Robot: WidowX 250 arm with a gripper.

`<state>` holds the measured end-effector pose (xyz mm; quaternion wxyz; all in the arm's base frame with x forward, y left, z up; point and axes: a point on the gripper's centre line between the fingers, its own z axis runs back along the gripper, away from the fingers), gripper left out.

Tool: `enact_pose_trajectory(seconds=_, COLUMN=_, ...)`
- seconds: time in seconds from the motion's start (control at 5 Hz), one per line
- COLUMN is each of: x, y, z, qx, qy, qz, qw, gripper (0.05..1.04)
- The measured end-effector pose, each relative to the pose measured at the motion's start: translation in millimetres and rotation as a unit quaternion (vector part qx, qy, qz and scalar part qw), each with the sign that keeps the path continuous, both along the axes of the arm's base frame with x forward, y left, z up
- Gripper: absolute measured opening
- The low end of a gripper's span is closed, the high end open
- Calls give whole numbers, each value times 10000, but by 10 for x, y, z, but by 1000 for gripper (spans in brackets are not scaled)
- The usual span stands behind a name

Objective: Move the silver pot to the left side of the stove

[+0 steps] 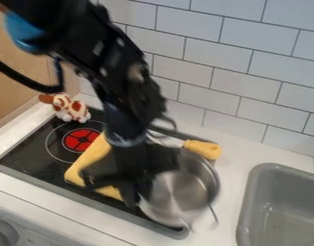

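With the clock face laid over the whole view, a grey knob sits nearest, between seven and eight o'clock. The silver pot, blurred, is between five and six, at the near right part of the black stove. Just beside it, near seven, is the tool, holding the pot. A grey sink is set in the white desk at four. A yellow cloth lies at eight, a yellow object at four. Farther back, a spotted stuffed toy sits between nine and ten, and the tiled wall rises at one.
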<state>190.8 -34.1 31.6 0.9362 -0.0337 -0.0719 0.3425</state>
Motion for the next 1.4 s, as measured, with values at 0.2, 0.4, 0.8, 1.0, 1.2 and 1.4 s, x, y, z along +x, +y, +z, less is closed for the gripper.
enact_pose_trajectory(seconds=0.2, x=9, y=221, z=69, qx=-35, qy=-55, qz=460, qw=9989, gripper=63)
enact_pose_trajectory(seconds=0.4, x=-15, y=501, z=71, qx=-16, qy=28, qz=1019, qw=9948, gripper=63)
enact_pose_trajectory(seconds=0.8, x=259, y=1177, z=109, qx=-15, qy=-67, qz=2226, qw=9749, gripper=63)
enact_pose_trajectory(seconds=1.0, x=266, y=1430, z=49, qx=1, qy=29, qz=2664, qw=9639, gripper=63)
enact_pose_trajectory(seconds=1.2, x=241, y=1489, z=19, qx=20, qy=40, qz=2738, qw=9618, gripper=63)
enact_pose_trajectory(seconds=1.4, x=145, y=1583, z=-25, qx=-9, qy=26, qz=2978, qw=9546, gripper=63)
